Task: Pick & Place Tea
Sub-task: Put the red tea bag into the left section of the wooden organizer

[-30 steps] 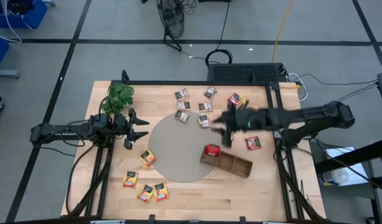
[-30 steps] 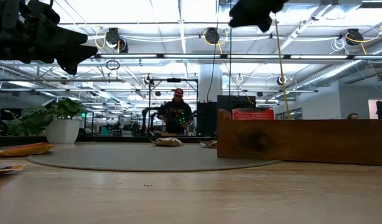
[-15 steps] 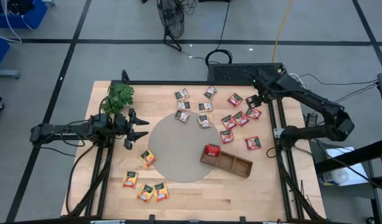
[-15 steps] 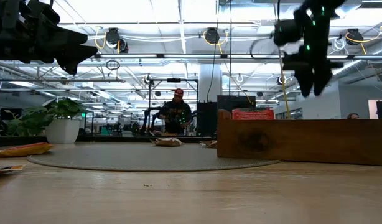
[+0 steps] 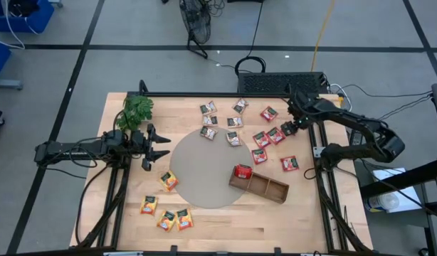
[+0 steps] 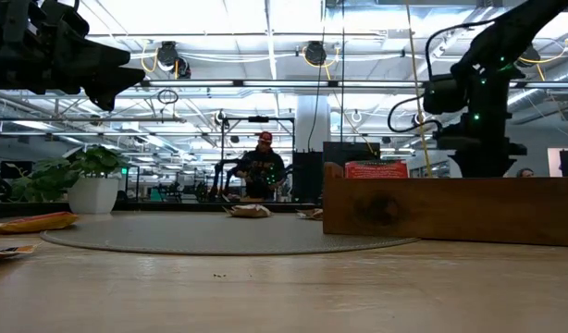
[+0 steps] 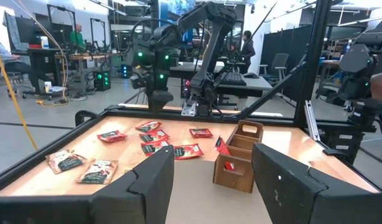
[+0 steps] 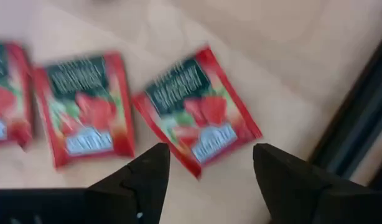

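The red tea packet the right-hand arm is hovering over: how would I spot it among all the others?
Start at the wooden table's right back corner, where the open right gripper hangs. A row of three red sachets lies there, running toward the round grey mat. The red sachet you want is the outermost, closest to the table's black edge rail.
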